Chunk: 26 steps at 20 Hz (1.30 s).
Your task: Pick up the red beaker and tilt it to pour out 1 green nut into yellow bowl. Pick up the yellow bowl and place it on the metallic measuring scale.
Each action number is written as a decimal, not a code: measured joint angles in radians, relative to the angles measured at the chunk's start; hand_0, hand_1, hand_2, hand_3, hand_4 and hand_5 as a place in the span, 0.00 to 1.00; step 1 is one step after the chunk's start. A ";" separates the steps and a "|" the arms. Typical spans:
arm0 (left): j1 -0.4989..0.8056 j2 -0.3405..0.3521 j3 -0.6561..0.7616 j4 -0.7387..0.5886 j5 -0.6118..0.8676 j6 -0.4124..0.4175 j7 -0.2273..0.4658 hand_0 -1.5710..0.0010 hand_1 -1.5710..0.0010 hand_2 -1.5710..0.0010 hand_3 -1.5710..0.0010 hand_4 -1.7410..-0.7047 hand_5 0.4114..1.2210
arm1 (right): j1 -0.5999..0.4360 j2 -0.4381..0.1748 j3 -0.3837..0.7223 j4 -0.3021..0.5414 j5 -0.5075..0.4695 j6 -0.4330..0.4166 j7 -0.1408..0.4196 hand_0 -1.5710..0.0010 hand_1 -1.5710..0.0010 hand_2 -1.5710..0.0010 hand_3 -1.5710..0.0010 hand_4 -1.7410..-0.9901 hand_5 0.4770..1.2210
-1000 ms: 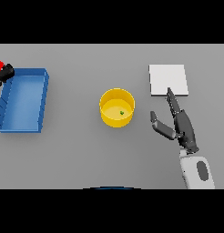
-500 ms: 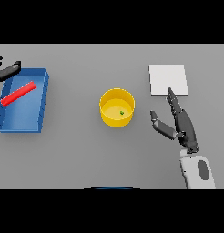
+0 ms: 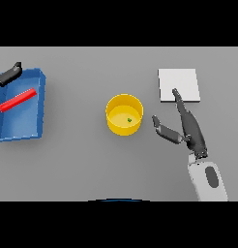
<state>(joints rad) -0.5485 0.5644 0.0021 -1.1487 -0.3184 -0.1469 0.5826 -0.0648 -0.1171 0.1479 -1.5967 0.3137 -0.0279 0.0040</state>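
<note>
One green nut (image 3: 129, 119) in yellow bowl (image 3: 124, 115), just left of right hand (image 3: 187, 128) fingers, spread | red beaker (image 3: 17, 100) in blue tray (image 3: 38, 92) | left hand (image 3: 8, 75): cannot tell

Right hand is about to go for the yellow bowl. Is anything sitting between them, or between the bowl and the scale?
Nothing visible is in the way. The right hand is open just right of the yellow bowl, with only bare table between them. The metallic measuring scale lies up and to the right of the bowl, its top free except for the hand's fingertip at its lower edge.
</note>
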 measured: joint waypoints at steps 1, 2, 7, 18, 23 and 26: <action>-0.003 -0.005 0.002 -0.001 0.004 0.002 0.002 0.99 0.99 0.99 0.99 0.99 0.34 | -0.028 -0.022 0.003 0.008 -0.009 0.034 -0.010 0.99 1.00 1.00 1.00 0.76 0.26; 0.007 -0.011 0.001 -0.008 0.004 0.011 -0.012 0.99 0.99 0.99 1.00 0.98 0.35 | -0.055 -0.042 0.015 0.015 -0.018 0.075 -0.048 0.99 1.00 1.00 1.00 0.76 0.27; 0.011 -0.013 0.006 -0.025 0.013 0.014 -0.018 1.00 1.00 1.00 1.00 0.97 0.37 | -0.207 -0.148 0.126 0.065 0.098 0.211 -0.037 1.00 1.00 1.00 1.00 0.65 0.23; 0.031 -0.019 0.015 -0.040 0.028 0.015 -0.041 1.00 1.00 1.00 1.00 0.94 0.38 | -0.473 -0.264 0.358 0.211 0.341 0.393 -0.124 1.00 1.00 1.00 1.00 0.70 0.22; 0.024 -0.026 0.029 -0.019 0.045 0.016 -0.063 1.00 1.00 1.00 1.00 0.92 0.39 | -0.518 -0.249 0.425 0.259 0.381 0.433 -0.147 1.00 1.00 1.00 1.00 0.69 0.23; 0.019 -0.032 0.027 -0.009 0.039 0.027 -0.082 1.00 1.00 1.00 1.00 0.91 0.39 | -0.551 -0.242 0.446 0.320 0.401 0.432 -0.172 1.00 1.00 1.00 1.00 0.68 0.25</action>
<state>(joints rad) -0.5300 0.5321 0.0291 -1.1573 -0.2796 -0.1201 0.5011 -0.6160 -0.3594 0.5938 -1.2769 0.7145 0.4041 -0.1680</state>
